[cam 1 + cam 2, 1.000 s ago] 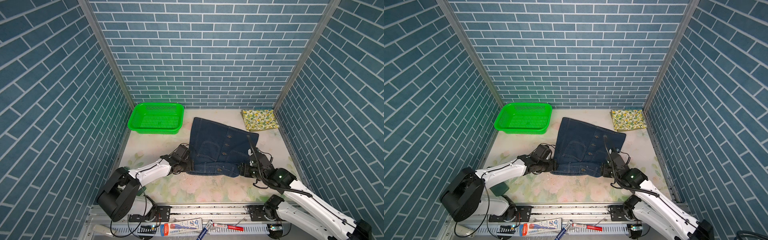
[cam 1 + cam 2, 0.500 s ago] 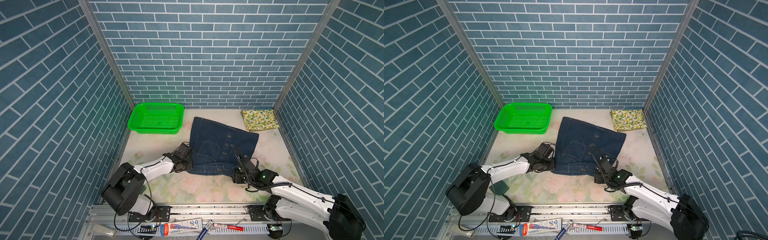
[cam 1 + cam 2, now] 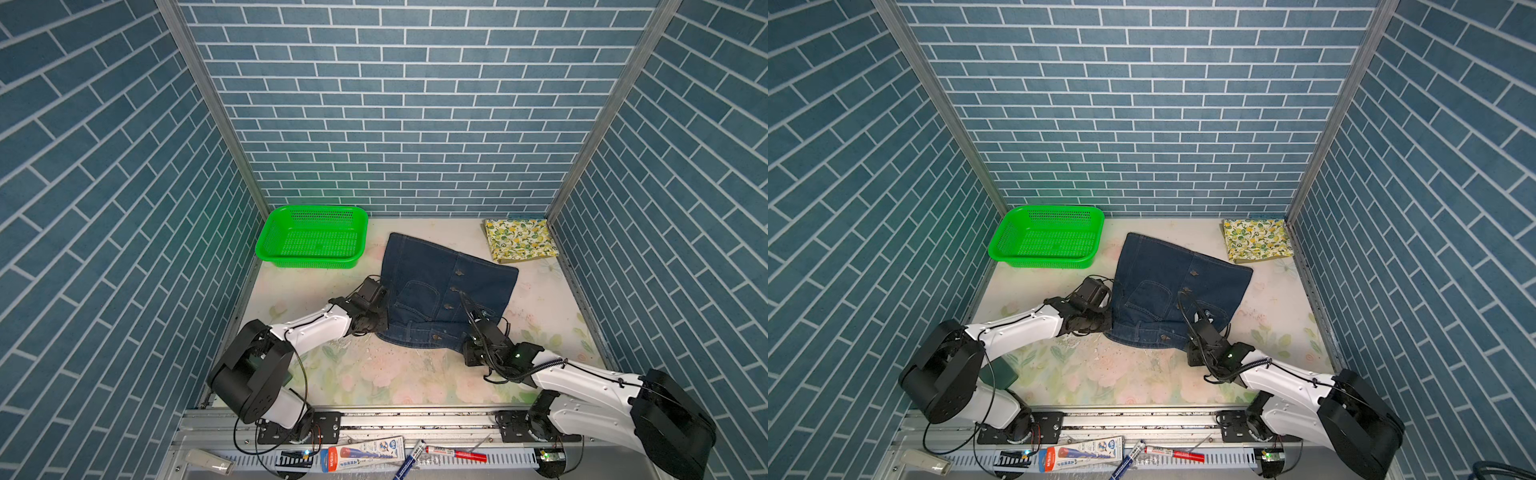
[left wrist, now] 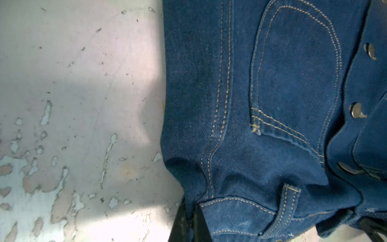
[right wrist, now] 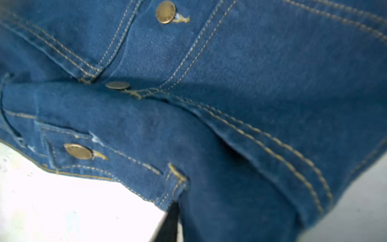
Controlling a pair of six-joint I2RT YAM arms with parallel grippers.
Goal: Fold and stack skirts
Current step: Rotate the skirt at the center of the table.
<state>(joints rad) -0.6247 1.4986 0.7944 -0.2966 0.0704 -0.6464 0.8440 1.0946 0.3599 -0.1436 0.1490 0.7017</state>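
Observation:
The dark denim skirt (image 3: 436,291) lies flat mid-table, waistband toward the front. My left gripper (image 3: 380,322) is shut on the waistband's left corner; in the left wrist view its fingers (image 4: 182,222) pinch denim (image 4: 272,94). My right gripper (image 3: 468,351) is at the waistband's right end. The right wrist view shows one black finger (image 5: 169,224) against bunched denim (image 5: 230,62), which hides the other. The lemon-print skirt (image 3: 519,240) lies folded in the back right corner, with an olive edge (image 3: 524,259) showing beneath it.
A green mesh basket (image 3: 311,239) stands at the back left. Brick-patterned walls close in three sides. The floral table cover (image 3: 395,374) lies bare in front of the skirt. Pens and a tube (image 3: 365,453) lie on the front rail.
The left gripper has closed on the waistband's left corner. The right gripper slid leftward along the waistband, bunching it, and its jaws are closing on the cloth.

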